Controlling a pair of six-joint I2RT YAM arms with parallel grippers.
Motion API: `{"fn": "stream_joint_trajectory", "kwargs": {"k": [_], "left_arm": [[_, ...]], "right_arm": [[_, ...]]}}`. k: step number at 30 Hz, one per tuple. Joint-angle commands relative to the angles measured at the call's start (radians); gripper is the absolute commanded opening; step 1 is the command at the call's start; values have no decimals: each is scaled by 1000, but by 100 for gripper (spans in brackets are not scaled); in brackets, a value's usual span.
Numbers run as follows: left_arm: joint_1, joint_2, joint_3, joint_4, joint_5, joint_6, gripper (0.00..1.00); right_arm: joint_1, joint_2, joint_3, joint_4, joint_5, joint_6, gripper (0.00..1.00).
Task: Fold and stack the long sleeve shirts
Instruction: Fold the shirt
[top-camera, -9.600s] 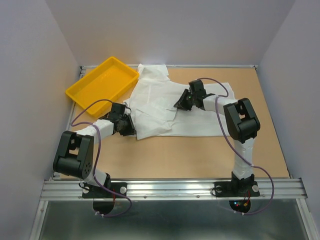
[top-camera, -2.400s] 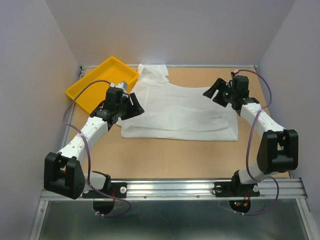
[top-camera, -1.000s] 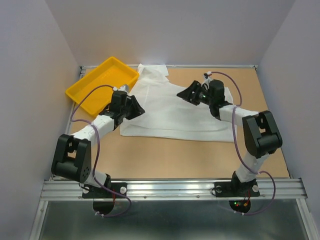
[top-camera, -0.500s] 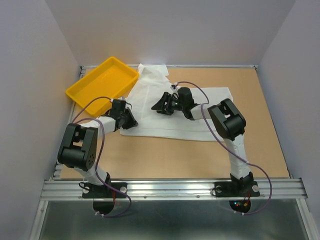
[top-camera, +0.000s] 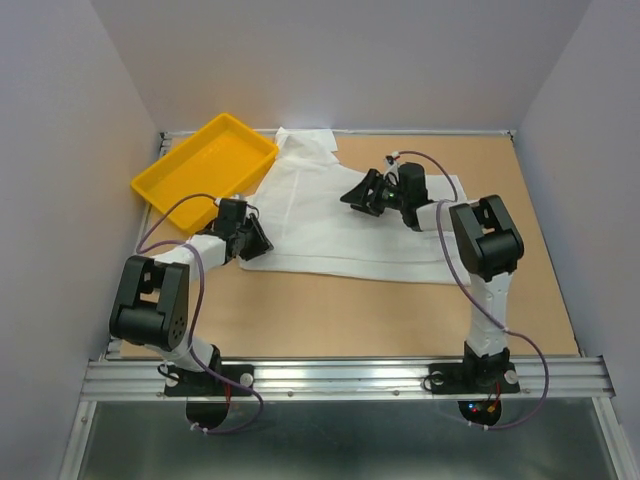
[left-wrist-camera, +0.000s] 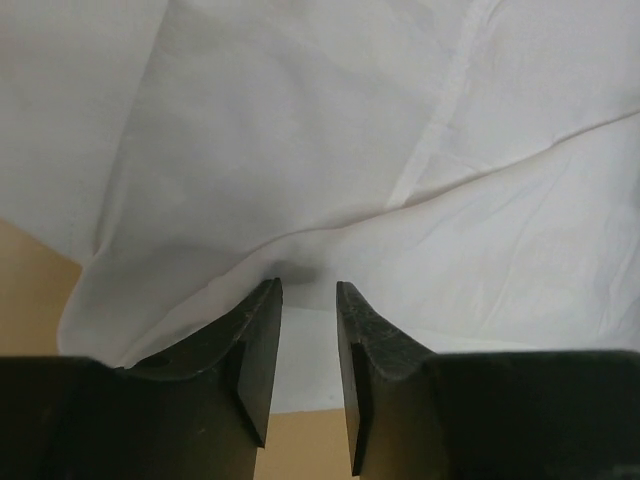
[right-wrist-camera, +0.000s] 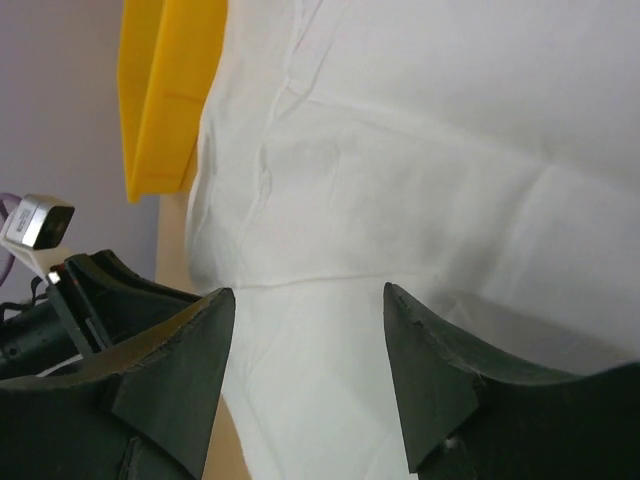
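Note:
One white long sleeve shirt (top-camera: 330, 215) lies spread and partly folded across the middle of the table. Its collar end points to the left. My left gripper (top-camera: 254, 238) sits low at the shirt's near left corner. In the left wrist view the left gripper (left-wrist-camera: 305, 288) has its jaws a narrow gap apart. Its tips touch a raised ridge of the shirt (left-wrist-camera: 300, 120), and flat cloth and bare table show through the gap. My right gripper (top-camera: 354, 195) hovers over the shirt's middle. The right gripper (right-wrist-camera: 305, 295) is wide open above the shirt (right-wrist-camera: 400, 150), with nothing between its fingers.
A yellow tray (top-camera: 205, 168) stands at the back left, with the shirt's left edge beside it. The same yellow tray (right-wrist-camera: 165, 90) shows at the upper left of the right wrist view. Bare wooden table (top-camera: 350, 310) lies between the shirt and the arm bases.
The right gripper swept left across the shirt, then came back to the right, its jaws opening. The left gripper dropped to the shirt's near left corner; its jaws widened.

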Motion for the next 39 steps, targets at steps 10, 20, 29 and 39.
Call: {"fn": "stream_joint_trajectory", "kwargs": {"k": [10, 20, 29, 39], "left_arm": [[7, -272, 26, -206, -69, 89, 50], [-80, -91, 249, -243, -154, 244, 69], [-207, 151, 354, -298, -277, 249, 63], [-212, 167, 213, -414, -169, 229, 62]], "right_arm": [[26, -543, -410, -201, -17, -172, 66], [20, -657, -271, -756, 740, -441, 63], [20, -549, -239, -881, 826, -429, 56], [21, -545, -332, -1051, 746, -394, 56]]}}
